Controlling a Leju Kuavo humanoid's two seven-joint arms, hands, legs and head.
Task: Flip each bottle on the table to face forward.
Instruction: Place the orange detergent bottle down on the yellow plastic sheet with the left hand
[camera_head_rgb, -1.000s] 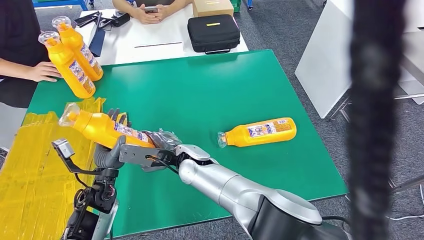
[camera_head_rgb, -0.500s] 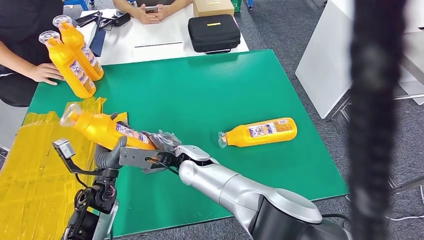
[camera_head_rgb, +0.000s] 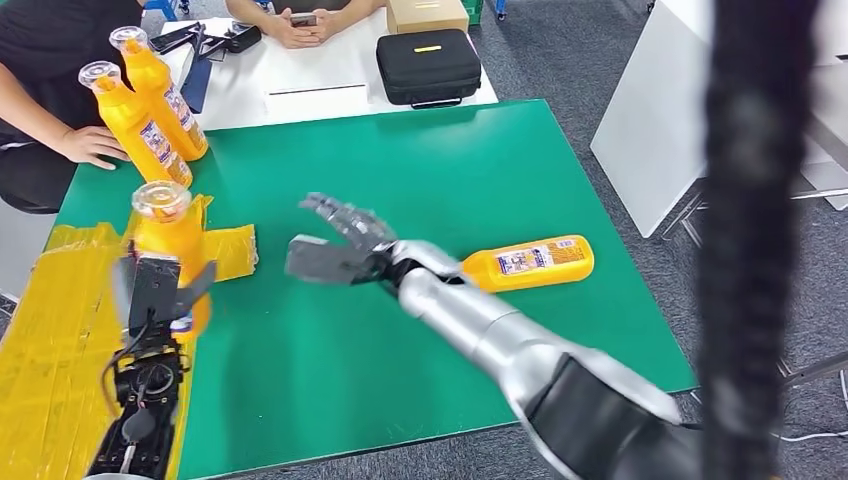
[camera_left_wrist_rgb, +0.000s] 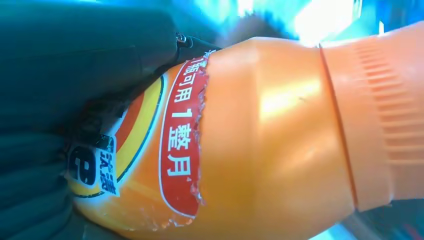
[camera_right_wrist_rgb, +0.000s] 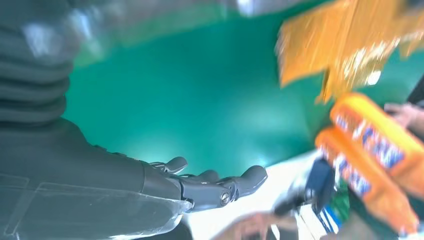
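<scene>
Two robot hands are at work over the green desk (camera_head_rgb: 420, 170). The left robot hand (camera_head_rgb: 160, 290) grips an orange bottle (camera_head_rgb: 168, 245) about its lower body and holds it upright near the desk's left edge, its clear cap uppermost; in the left wrist view that bottle (camera_left_wrist_rgb: 260, 135) shows a red and yellow label with a torn edge, and dark fingers (camera_left_wrist_rgb: 75, 75) press against the label. The right robot hand (camera_head_rgb: 335, 245) hangs over the middle of the desk with its fingers spread wide and nothing in it; the right wrist view shows its fingers (camera_right_wrist_rgb: 220, 187) lightly curved and apart over the green top.

Just beside the right forearm a second orange bottle (camera_head_rgb: 530, 262) lies on its side, label up. Two more orange bottles (camera_head_rgb: 140, 115) stand leaning together at the far left corner, caps on; what any bottle holds cannot be told through the opaque plastic.

Yellow sheeting (camera_head_rgb: 60, 330) covers the left strip of the desk under the held bottle. A person's hand (camera_head_rgb: 90, 145) rests on the desk next to the two standing bottles. Beyond lies a white desk (camera_head_rgb: 320, 85) carrying a black case (camera_head_rgb: 428, 65) and a cardboard box (camera_head_rgb: 427, 14), where another person holds a phone (camera_head_rgb: 302, 19). The floor (camera_head_rgb: 560, 50) is grey carpet, and a blurred dark cable (camera_head_rgb: 750, 240) crosses the head view on the right.
</scene>
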